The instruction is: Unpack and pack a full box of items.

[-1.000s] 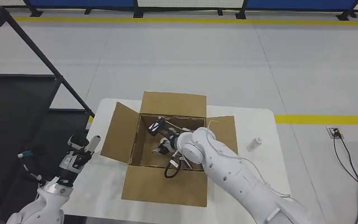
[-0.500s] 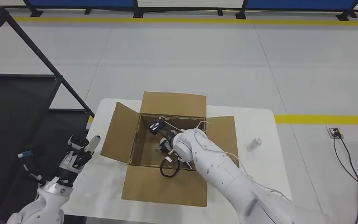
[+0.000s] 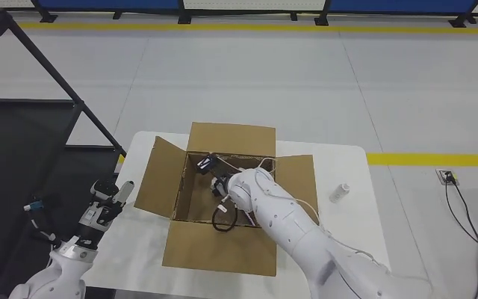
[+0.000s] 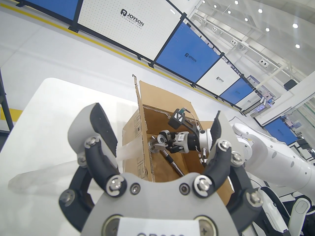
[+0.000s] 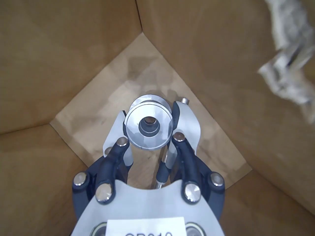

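Note:
An open cardboard box point(image 3: 231, 138) stands in the middle of the white table point(image 3: 340, 161). My right gripper point(image 3: 218, 187) is down inside it, near the box's back left corner. In the right wrist view that gripper point(image 5: 147, 114) is shut on a round silver metal part point(image 5: 148, 130) with a hole in its middle, held above the box floor point(image 5: 103, 99). A thin rod with a black sleeve point(image 5: 162, 170) shows below the part. My left gripper point(image 3: 110, 193) sits open at the table's left edge, and between its fingers point(image 4: 157, 126) is nothing; it looks toward the box point(image 4: 145, 114).
A small white bottle point(image 3: 340, 192) stands on the table right of the box. A torn edge of the cardboard box shows close to the right wrist camera. A faint shadow or reflection lies on the table by the box's left flap. A black frame point(image 3: 60, 82) stands at left.
My right arm has shifted left inside the box, toward the back left corner, and closed its gripper on the metal part; its dangling black cable swung left with it. The left arm has not moved.

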